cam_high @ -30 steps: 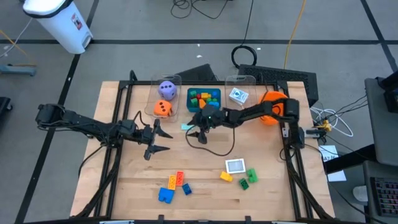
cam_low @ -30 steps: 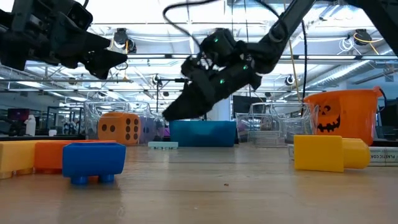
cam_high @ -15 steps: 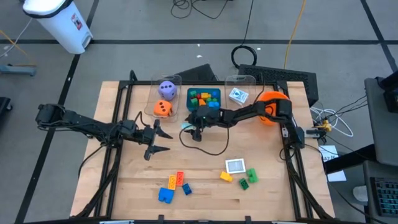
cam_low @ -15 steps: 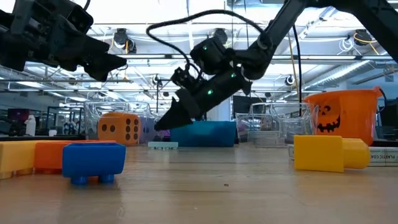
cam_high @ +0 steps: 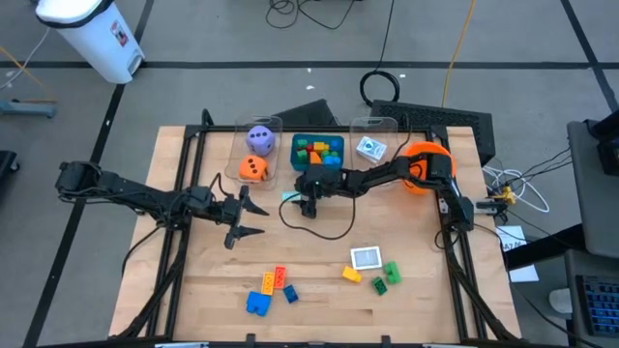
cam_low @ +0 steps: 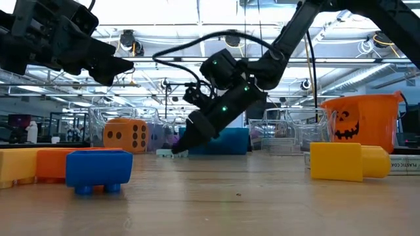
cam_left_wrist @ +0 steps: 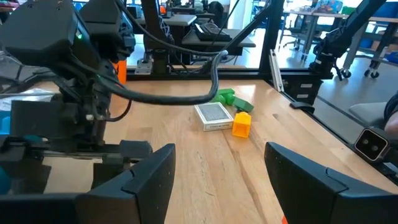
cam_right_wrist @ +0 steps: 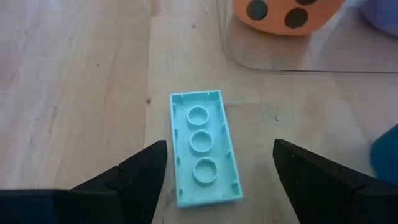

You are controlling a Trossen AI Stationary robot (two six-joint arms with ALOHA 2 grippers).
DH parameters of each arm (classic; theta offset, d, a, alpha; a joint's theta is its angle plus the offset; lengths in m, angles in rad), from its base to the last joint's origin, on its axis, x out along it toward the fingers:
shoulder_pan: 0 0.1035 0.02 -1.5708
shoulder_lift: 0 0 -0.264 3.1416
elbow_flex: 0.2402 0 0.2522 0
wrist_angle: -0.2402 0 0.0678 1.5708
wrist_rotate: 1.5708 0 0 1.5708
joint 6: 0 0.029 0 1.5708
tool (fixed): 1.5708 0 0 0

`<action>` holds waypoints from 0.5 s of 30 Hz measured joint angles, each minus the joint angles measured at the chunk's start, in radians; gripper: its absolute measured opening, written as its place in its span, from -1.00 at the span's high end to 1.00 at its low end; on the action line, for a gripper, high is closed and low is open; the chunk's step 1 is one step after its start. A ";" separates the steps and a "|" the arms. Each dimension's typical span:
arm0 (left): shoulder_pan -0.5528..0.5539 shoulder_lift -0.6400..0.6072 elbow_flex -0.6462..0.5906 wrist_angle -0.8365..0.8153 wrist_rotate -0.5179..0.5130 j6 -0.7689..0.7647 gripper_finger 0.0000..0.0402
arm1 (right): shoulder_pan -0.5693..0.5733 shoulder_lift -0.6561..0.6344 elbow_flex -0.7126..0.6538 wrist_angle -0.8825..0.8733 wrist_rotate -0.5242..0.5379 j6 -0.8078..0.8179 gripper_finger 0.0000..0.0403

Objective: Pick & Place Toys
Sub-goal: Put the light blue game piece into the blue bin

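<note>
Pale teal flat brick (cam_right_wrist: 203,147), hollow side up with three round sockets, flat on the tabletop (cam_right_wrist: 74,93), directly between the right jaws (cam_right_wrist: 217,171) and slightly ahead of the fingertips; not touched. Right jaws spread wide, one finger (cam_right_wrist: 140,171) on each side of the brick, nothing held. Just beyond those jaws: wall of a clear bin (cam_right_wrist: 273,62) with an orange dotted die (cam_right_wrist: 283,12) inside.

From above: same brick (cam_high: 290,196) beside the right jaws (cam_high: 306,200), close to the teal tray (cam_high: 318,172) of mixed bricks. Purple die (cam_high: 258,139) and orange die in the adjacent clear bin (cam_high: 253,124). Picture card (cam_high: 371,149) in the further bin.

Left jaws (cam_high: 248,218) parked well apart from the teal brick, raised over bare tabletop, spread wide, empty. Ahead of them, far off: white card (cam_left_wrist: 214,115), yellow brick (cam_left_wrist: 242,124), green bricks (cam_left_wrist: 227,98). Blue, orange, red, yellow bricks (cam_high: 268,290) clustered near the tabletop's front edge. Orange pumpkin bowl (cam_high: 424,159) by the right arm's base.
</note>
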 joint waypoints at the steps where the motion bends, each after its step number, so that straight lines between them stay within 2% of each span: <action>1: 0.000 0.000 0.000 0.000 0.000 -0.001 -0.26 | 0.000 0.000 0.000 -0.009 0.000 0.001 -0.39; 8: 0.000 0.000 0.000 -0.002 -0.003 -0.001 -0.26 | 0.000 0.000 0.000 -0.055 -0.002 0.005 -0.22; 15: 0.000 0.000 0.000 -0.002 -0.003 -0.002 -0.26 | 0.008 0.000 0.000 -0.060 -0.013 0.004 0.05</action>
